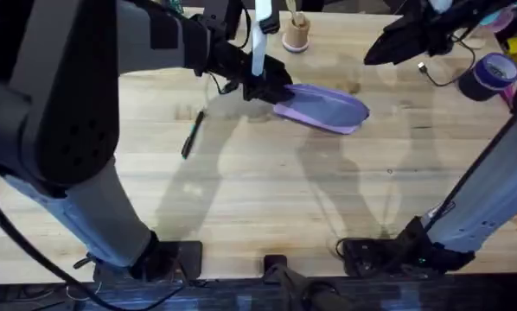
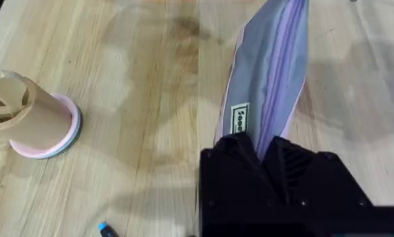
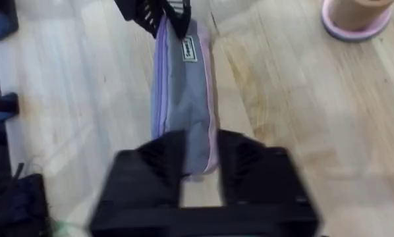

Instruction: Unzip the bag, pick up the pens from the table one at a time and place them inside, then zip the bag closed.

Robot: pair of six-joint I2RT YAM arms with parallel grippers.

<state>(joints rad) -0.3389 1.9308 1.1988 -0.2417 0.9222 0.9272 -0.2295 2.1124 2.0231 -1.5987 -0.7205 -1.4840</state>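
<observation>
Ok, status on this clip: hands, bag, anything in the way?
Left hand shut on the bag at its end. Right hand barely open, clear of the far end. One pen on the table, clear of both.

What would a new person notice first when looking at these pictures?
The eye goes first to the lavender bag held above the pale wooden table, toward its far side. The left gripper pinches one end of the bag, while the right gripper is barely open and clear of the other end. A dark pen lies alone on the table to the left of the bag.
</observation>
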